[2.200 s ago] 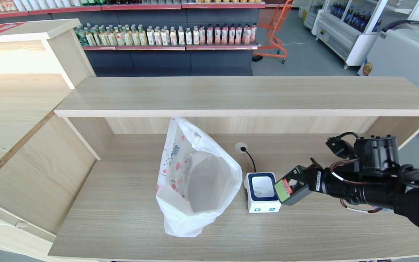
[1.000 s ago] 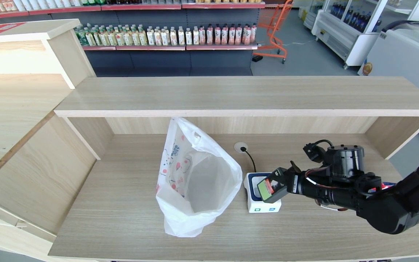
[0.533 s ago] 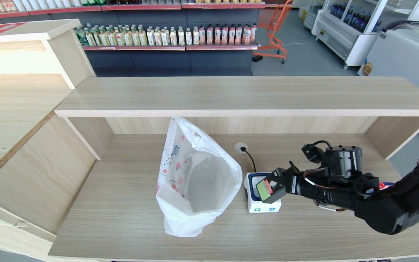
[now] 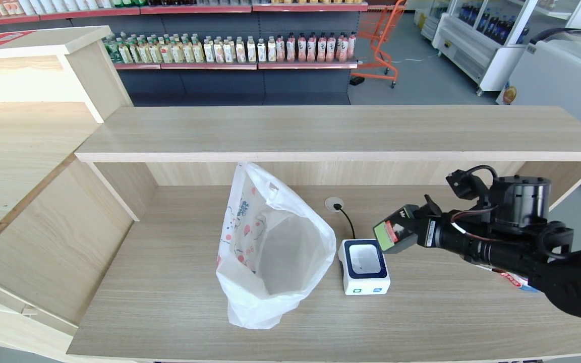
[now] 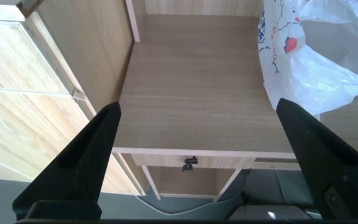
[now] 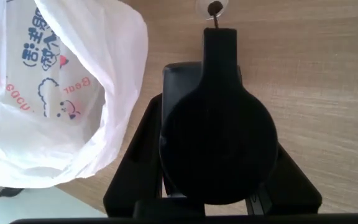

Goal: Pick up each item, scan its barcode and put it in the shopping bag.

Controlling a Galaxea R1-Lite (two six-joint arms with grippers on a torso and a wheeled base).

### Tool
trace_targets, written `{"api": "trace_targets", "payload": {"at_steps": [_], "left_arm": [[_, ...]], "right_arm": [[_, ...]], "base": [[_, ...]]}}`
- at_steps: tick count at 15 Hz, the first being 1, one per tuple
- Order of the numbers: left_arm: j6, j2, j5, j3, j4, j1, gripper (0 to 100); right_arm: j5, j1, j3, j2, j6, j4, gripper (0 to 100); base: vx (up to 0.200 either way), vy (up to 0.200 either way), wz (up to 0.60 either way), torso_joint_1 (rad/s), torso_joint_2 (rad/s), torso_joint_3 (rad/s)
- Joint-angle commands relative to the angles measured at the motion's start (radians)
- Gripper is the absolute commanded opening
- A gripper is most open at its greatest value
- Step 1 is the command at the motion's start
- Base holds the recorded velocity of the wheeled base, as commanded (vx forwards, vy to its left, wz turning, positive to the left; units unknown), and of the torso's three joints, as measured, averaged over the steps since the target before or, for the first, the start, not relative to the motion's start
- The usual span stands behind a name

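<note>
Right gripper [image 4: 407,231] hangs above the counter [image 4: 169,292], on your right side. Its jaws are pinching a small green-and-red box [image 4: 392,235]. The box is in the air, just right of and beyond the scanner [image 4: 364,266], apart from it.

The scanner sits on the counter, window up, with its cable running to a hole [image 4: 334,203] at the far side. The shopping bag [image 4: 270,252] stands open just left of the scanner.

Left gripper [image 5: 197,109] sits off the counter's near edge, left of the bag, jaws spread wide.

You have a flat packet [image 4: 515,280] lying under the right arm, mostly hidden.
</note>
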Motion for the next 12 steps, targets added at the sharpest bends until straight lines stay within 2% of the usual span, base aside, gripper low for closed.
{"api": "trace_targets", "payload": {"at_steps": [1,3,6,11,12], "left_arm": [[0.0,0.0,0.002,0.0,0.0,0.0,100],[0.002,0.0,0.0,0.0,0.0,0.0,100],[-0.003,0.0,0.0,0.0,0.0,0.0,100],[0.0,0.0,0.002,0.0,0.0,0.0,100],[0.0,0.0,0.0,0.0,0.0,0.0,100]], "right_arm": [[-0.084,-0.001,0.067,-0.157,-0.103,-0.014,0],[-0.093,0.003,0.133,-0.229,-0.186,-0.071,0],[-0.09,-0.001,0.212,-0.314,-0.203,-0.07,0],[-0.089,-0.055,0.221,-0.318,-0.192,-0.068,0],[-0.089,-0.055,0.221,-0.318,-0.192,-0.068,0]], "base": [[0.0,0.0,0.0,0.0,0.0,0.0],[0.0,0.0,0.0,0.0,0.0,0.0],[0.0,0.0,0.0,0.0,0.0,0.0],[-0.2,0.0,0.0,0.004,0.01,0.003],[0.0,0.0,0.0,0.0,0.0,0.0]]}}
